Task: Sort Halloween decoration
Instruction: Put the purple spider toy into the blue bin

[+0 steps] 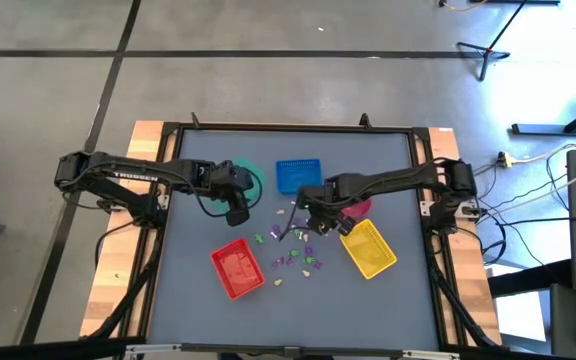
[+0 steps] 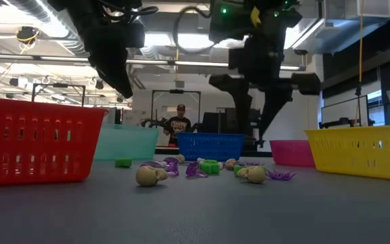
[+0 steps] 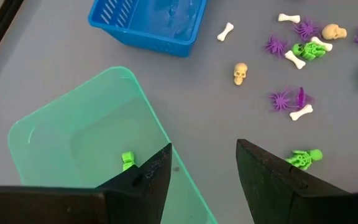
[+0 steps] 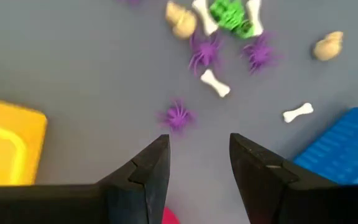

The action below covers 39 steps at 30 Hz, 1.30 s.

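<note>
- Your left gripper (image 3: 202, 171) hangs with fingers apart and empty over the green tray (image 3: 67, 134) (one green piece already inside).
- Your right gripper (image 4: 199, 165), fingers spread, hovers above the Halloween decoration (image 1: 296, 250) scattered mid-table, apparently picking next.

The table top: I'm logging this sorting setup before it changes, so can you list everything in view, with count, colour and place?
Red tray: one, red, near-left of the trinkets.
Yellow tray: one, yellow, near-right of the trinkets.
Blue tray: one, blue, far side, centre.
Green tray: one, pale green, under the left gripper; one green trinket inside.
Pink bowl: one, pink, mostly hidden under the right arm.
Halloween trinkets: many, uncounted; purple spiders, green figures, whitish bones and skulls, loose on the table between the trays.
Person: one, dark top, in the room behind.
Left gripper: open, over the green tray's edge.
Right gripper: open, above the table near a purple spider.
</note>
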Available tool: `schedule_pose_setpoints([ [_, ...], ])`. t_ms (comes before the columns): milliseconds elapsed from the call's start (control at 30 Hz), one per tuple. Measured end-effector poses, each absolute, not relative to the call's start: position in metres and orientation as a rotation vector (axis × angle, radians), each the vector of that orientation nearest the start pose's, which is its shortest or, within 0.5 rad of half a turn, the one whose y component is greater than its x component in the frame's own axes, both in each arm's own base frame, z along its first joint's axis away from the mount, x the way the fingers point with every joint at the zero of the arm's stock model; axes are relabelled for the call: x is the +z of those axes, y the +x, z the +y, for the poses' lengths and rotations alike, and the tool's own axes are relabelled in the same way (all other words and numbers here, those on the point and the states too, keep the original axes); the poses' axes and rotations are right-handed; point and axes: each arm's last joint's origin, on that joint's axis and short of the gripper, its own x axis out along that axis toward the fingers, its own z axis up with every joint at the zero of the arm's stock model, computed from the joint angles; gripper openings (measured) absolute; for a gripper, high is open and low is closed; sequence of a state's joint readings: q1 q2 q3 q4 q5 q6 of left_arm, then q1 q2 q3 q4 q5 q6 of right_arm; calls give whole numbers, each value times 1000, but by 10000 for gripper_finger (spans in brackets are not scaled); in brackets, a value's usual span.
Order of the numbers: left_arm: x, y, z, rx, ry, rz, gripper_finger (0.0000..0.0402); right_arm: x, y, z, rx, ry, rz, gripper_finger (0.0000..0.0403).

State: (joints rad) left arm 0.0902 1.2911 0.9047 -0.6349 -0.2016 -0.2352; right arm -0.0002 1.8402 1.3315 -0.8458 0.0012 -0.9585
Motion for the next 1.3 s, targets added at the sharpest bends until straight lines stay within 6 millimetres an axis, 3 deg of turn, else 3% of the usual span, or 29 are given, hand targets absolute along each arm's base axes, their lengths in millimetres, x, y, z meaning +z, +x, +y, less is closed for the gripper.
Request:
schedule_pose_setpoints([
  [533,239,245,28,390,-151,984,163,173,361,-1,841,-1005,1238,166],
  [1300,240,248,29,398,-149,947,163,149,370,-1,878,-1052,1250,166],
])
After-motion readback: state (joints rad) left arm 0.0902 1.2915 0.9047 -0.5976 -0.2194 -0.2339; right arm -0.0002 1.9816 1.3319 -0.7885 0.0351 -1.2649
